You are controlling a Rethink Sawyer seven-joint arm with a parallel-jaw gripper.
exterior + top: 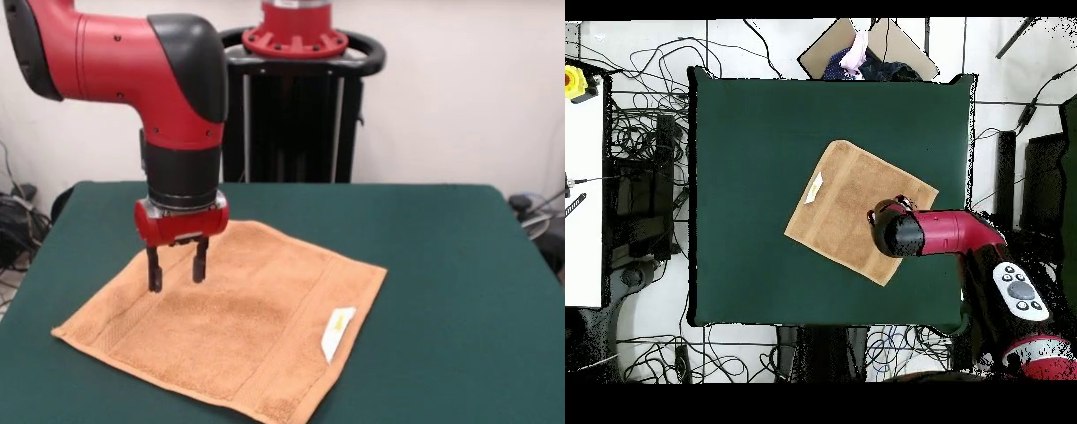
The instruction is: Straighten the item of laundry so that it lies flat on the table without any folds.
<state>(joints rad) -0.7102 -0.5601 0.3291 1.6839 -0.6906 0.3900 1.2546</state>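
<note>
The orange-tan towel (238,322) lies spread on the dark green table (459,265), turned like a diamond, with woven border bands and a small white tag (336,332) near its right corner. It looks flat, with no fold showing. My gripper (177,271) hangs just above the towel's left part, fingers open and empty, tips pointing down. In the overhead view the towel (845,205) lies right of the table's (745,150) middle, and the arm's wrist (900,232) covers its right edge, hiding the gripper.
The robot's black pedestal (291,106) stands at the table's far side. Cables lie on the floor around the table (640,150). Pink and dark cloths and a cardboard box (855,50) show at the table's top edge in the overhead view.
</note>
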